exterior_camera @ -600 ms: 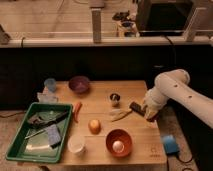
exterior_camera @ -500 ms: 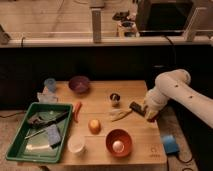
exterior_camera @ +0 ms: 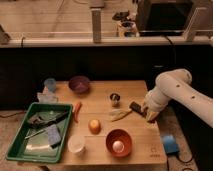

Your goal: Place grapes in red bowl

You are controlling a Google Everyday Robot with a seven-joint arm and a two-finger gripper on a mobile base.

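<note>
The red bowl (exterior_camera: 109,140) sits at the front of the wooden table, with a pale egg-shaped thing (exterior_camera: 118,145) inside it. A small dark clump, the grapes (exterior_camera: 135,106), lies at the table's right side, up and to the right of the bowl. My gripper (exterior_camera: 144,111), on the white arm coming in from the right, is well above the table, in line with the grapes in my view. I cannot tell whether it holds them.
A small dark metal cup (exterior_camera: 115,99), a pale banana-like piece (exterior_camera: 119,115), an orange (exterior_camera: 94,125) and a carrot (exterior_camera: 77,111) lie mid-table. A purple bowl (exterior_camera: 79,84) and a blue cup (exterior_camera: 50,84) stand at the back left. There is also a green tray (exterior_camera: 21,131), a white cup (exterior_camera: 76,144) and a blue sponge (exterior_camera: 169,144).
</note>
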